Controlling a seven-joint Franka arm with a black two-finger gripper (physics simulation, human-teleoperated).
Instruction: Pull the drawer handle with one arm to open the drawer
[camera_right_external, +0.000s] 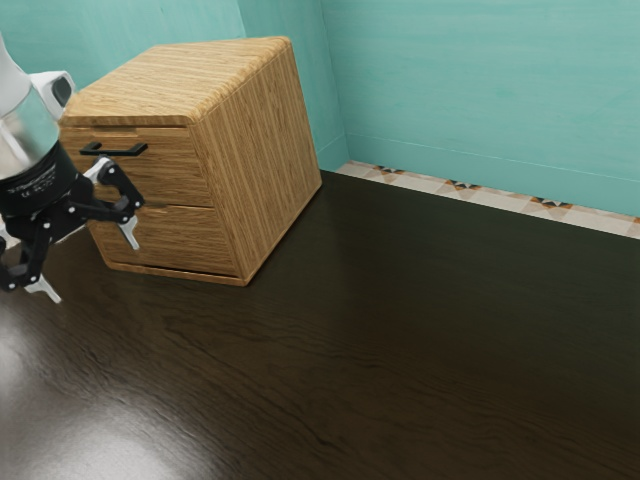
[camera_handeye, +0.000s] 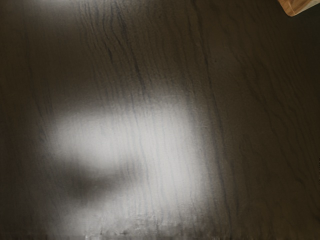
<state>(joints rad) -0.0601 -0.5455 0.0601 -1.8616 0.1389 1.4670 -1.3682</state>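
Hanging at the exterior view's left edge, the black two-finger gripper (camera_right_external: 90, 265) is spread wide and empty, pointing down at the dark wooden table (camera_right_external: 400, 350). Just to its right and higher, the slim black bar handle (camera_right_external: 113, 149) sits on the top drawer front (camera_right_external: 150, 172) of the light oak two-drawer cabinet (camera_right_external: 235, 130), which looks fully closed. Approaching from this low could drive a fingertip into the drawer face. A shallow grasp might slip off the bar, and a skewed pull might drag the cabinet.
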